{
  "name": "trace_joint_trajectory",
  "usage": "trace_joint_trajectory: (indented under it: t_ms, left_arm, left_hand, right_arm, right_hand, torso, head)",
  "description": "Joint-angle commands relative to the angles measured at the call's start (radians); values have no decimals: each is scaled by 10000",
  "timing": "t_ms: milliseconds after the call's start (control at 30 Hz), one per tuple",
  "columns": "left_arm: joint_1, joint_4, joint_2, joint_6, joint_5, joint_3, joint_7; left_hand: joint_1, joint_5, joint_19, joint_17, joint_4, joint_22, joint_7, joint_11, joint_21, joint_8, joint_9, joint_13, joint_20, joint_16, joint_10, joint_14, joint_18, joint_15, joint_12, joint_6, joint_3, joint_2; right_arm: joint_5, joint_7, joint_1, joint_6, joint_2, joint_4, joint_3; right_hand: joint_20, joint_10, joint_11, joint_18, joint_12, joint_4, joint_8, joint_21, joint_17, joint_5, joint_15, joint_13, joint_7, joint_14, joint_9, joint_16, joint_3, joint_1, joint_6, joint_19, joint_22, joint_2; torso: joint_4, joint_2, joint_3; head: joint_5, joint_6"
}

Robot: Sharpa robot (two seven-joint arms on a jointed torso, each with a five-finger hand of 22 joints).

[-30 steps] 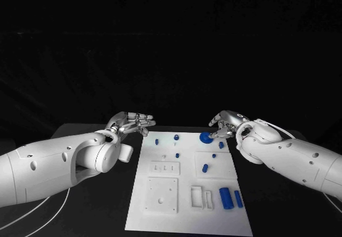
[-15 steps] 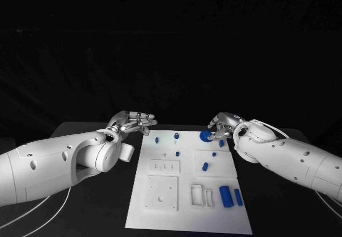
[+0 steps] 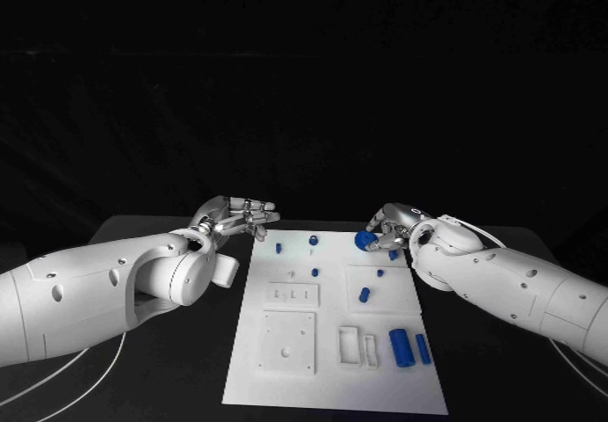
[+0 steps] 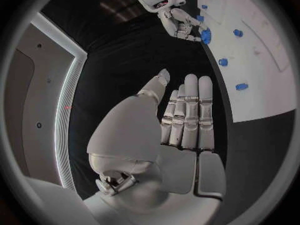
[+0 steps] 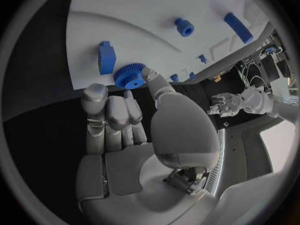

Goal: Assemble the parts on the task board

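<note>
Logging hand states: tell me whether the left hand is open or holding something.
Open. The left hand holds nothing, its fingers extended beside the task board.

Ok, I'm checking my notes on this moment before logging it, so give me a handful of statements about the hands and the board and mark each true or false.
1. The right hand touches a blue gear at the far end of the task board. True.
2. The left hand holds a blue part. False: it holds nothing, its fingers straight and together.
3. Two blue cylinders lie side by side near the board's near right corner. True.
4. The left hand rests on the middle of the board. False: it is beside the board's far left corner.
</note>
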Motion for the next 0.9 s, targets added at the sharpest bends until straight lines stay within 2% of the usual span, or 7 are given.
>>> trace_joint_trajectory:
  t_ms: [33,167,333,433,600,733,900]
  left_arm:
    - [17,36,14,158,-23,7,28]
    - [17,40,9,156,-30,7,19]
    - [17,32,21,161,-33,7,12]
    - [17,24,29,167,-34,7,6]
    - [17,19,30,179,-35,7,-7]
    - [17,19,31,200,-38,7,-25]
    - [17,14,36,227,-48,7,-56]
  left_hand:
    - [-25,-56,-88,-10,-66,-61,1,-14,104,-13,2,17,6,10,-67,40,162,-17,-26,-93,9,19]
    - [-17,-83,-99,-10,-81,-98,2,-12,135,-13,2,16,8,9,-71,36,162,-15,-26,-98,1,16]
    - [-17,-83,-99,-10,-81,-98,2,-12,135,-13,2,16,8,9,-71,36,162,-15,-26,-98,1,16]
    - [-17,-83,-99,-10,-81,-98,2,-12,135,-13,2,16,8,9,-71,36,162,-15,-26,-98,1,16]
    - [-16,-84,-100,-10,-82,-100,2,-12,137,-13,2,17,8,9,-71,36,162,-15,-26,-98,0,16]
    - [-4,-93,-105,-11,-97,-126,0,-12,159,-11,3,17,7,7,-73,35,163,-15,-25,-95,-7,21]
    - [-4,-93,-105,-11,-97,-126,0,-12,159,-11,3,17,7,7,-73,35,163,-15,-25,-95,-7,21]
  right_arm:
    - [57,103,-21,123,35,-120,3]
    - [154,123,-28,121,68,-218,3]
    - [263,171,-31,188,115,-282,3]
    - [325,205,-32,268,136,-299,3]
    - [399,240,-32,418,154,-315,3]
    - [461,261,-31,563,165,-324,3]
    - [535,277,-31,772,175,-336,3]
  right_hand:
    - [74,71,21,78,1,2,-56,13,4,49,1,13,-6,80,-18,66,87,-73,-9,542,534,84]
    - [70,104,16,75,33,37,-54,29,4,132,-3,41,-10,83,-27,74,117,-128,12,551,552,108]
    - [61,150,-1,69,79,71,-48,66,9,196,-13,83,-32,86,-39,96,193,-201,128,557,583,177]
    - [44,206,-28,51,151,20,-60,88,17,96,-30,157,-62,88,-101,128,414,-265,255,557,618,201]
    - [19,265,-59,19,211,58,-64,120,27,-16,-50,229,-105,89,-196,167,775,-456,456,563,655,217]
    - [15,312,-61,6,283,123,-57,151,36,11,-55,288,-119,93,-222,188,758,-535,517,565,671,202]
    - [9,337,-62,-6,309,280,-58,179,55,259,-56,336,-125,94,-288,232,540,-567,527,567,695,175]
  torso:
    - [21,18,-9]
    - [0,19,1]
    - [12,17,-2]
    - [21,16,3]
    - [2,17,10]
    - [-1,17,8]
    - [8,23,16]
  head:
    - [-17,-6]
    - [-4,-32]
    - [4,-40]
    - [4,-37]
    - [15,-54]
    - [14,-59]
    - [20,-66]
